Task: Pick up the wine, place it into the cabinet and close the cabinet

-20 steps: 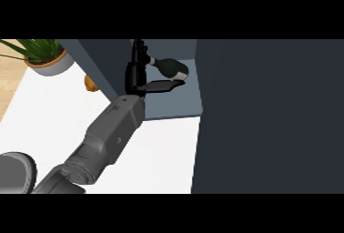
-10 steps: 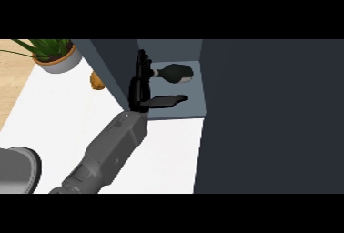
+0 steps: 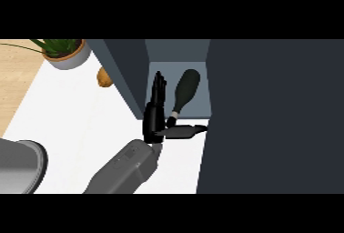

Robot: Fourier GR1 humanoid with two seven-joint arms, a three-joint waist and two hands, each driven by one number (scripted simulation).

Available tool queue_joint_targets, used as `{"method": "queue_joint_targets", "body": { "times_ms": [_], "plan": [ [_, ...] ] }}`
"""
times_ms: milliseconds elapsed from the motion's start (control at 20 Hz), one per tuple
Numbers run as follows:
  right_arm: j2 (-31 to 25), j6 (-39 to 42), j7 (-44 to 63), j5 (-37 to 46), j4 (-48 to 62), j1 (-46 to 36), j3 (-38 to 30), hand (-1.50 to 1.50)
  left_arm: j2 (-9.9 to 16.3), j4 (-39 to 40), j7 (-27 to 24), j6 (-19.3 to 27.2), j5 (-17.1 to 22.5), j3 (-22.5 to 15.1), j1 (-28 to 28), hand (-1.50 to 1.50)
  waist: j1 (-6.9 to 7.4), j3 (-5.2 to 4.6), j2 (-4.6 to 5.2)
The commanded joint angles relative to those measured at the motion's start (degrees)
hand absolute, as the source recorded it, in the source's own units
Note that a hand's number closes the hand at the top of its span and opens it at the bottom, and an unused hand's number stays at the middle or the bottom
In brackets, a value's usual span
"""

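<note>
head view: wine bottle point(image 3: 185, 91) is seen lying inside the open cabinet point(image 3: 176, 54), neck toward the desk point(image 3: 80, 113), w/ the left hand point(image 3: 156, 119) just beside it, fingers point(image 3: 159, 88) held straight & open, thumb point(image 3: 183, 131) out sideways, nothing gripped; right hand not seen.

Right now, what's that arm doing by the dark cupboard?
The robot's hand is open beside a dark wine bottle that sits inside the open cabinet. The fingers are straight and not curled round the bottle. The cabinet is not shut. A potted plant stands on the white counter at the back left.
</note>
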Motion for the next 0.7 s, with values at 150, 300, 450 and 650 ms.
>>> {"method": "queue_joint_targets", "body": {
  "times_ms": [150, 300, 450, 650],
  "plan": [
    [-0.5, -1.2, 3.6, -1.9, -4.4, -1.3, -1.5, -1.5, 2.2, -19.5, 4.9, 5.9, -5.9, -5.8, 11.8, -1.5, 0.76, -0.02, 0.02],
    [-0.3, -0.4, 1.9, -1.7, -4.2, 0.6, -1.1, -1.5, 3.0, -24.8, 6.7, 7.5, -8.3, -5.1, 14.5, -1.5, 0.48, -0.01, 0.13],
    [1.0, 1.2, -3.1, 0.2, -3.9, 5.8, 1.6, -1.5, 2.1, -28.8, 5.9, 10.1, -11.3, -8.8, 19.8, -1.5, 0.36, 0.01, 0.14],
    [-0.5, 0.3, 1.4, -1.9, -6.3, 3.0, -0.5, -1.5, 8.3, -41.1, 12.1, 16.0, -14.2, -10.6, 24.7, -1.5, 0.58, 0.01, 0.03]
  ]
}}
